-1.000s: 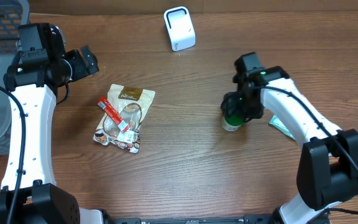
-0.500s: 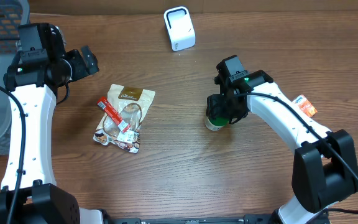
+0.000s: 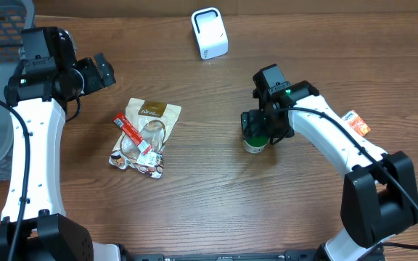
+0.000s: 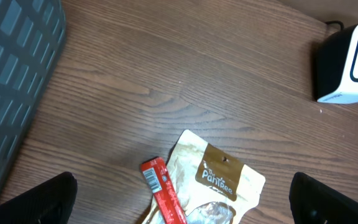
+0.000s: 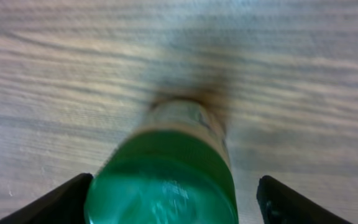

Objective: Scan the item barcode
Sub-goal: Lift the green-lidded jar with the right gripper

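Care: the green-topped round plastic bottle stands on the brown wooden desk, between the spread jaws of the right end effector. Close squarely, then face the barcode to the white boxy scanner.

Shop-checkout setup — barcode scanner, snack pouch.
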Robot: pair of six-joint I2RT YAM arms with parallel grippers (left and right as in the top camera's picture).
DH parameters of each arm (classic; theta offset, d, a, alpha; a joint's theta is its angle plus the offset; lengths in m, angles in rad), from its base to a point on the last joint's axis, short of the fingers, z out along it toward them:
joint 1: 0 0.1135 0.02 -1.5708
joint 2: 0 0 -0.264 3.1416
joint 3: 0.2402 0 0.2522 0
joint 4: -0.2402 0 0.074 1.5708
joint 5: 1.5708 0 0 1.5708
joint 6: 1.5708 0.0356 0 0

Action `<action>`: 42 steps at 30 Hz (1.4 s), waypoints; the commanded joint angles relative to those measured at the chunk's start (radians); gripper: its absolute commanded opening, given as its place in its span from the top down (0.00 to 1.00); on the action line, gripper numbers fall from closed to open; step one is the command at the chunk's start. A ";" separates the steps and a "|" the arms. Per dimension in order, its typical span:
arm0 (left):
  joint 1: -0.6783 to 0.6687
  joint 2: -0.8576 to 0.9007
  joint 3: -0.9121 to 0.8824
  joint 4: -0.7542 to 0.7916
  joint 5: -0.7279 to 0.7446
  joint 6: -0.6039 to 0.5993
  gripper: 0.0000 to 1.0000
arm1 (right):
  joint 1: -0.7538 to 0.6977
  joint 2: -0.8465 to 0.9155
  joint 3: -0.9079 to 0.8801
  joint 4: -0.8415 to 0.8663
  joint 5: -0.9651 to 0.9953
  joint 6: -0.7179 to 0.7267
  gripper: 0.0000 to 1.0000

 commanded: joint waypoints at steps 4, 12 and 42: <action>-0.009 -0.010 0.021 0.002 0.007 -0.013 0.00 | -0.003 -0.048 0.112 -0.054 0.005 0.003 0.11; -0.009 -0.010 0.021 0.002 0.007 -0.013 0.00 | -0.001 -0.034 0.096 -0.084 0.003 0.051 0.04; -0.009 -0.010 0.021 0.002 0.007 -0.013 0.00 | 0.103 0.106 0.085 -0.112 0.195 0.217 0.00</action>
